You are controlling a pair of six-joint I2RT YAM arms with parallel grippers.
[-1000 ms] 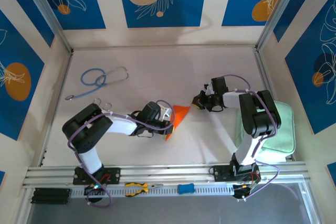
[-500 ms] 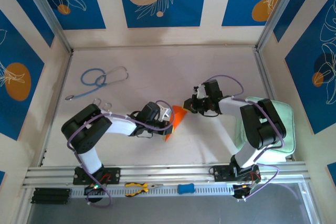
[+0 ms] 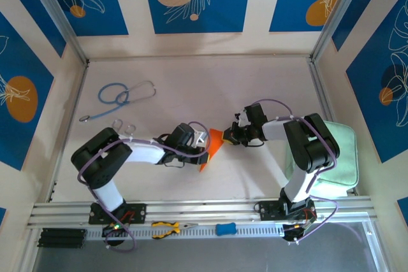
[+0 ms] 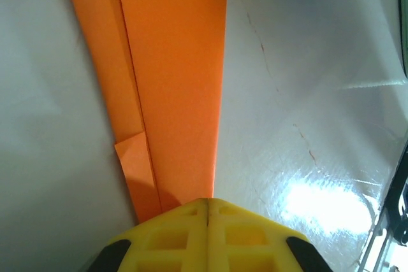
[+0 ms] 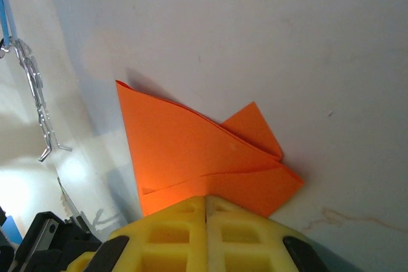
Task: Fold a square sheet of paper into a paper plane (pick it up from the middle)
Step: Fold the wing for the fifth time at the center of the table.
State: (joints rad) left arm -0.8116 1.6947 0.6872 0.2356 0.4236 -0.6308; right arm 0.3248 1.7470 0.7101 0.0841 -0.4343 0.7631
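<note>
L gripper (image 4: 208, 205) fingers shut tight, tips at plane (image 4: 178, 81) edge. R gripper (image 5: 206, 202) same, opposite side. Pinching or pressing: can't tell. Plane flat on table (image 3: 191, 87).

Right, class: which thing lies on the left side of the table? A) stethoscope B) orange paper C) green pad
A: the stethoscope lies near the left edge of the table.
</note>
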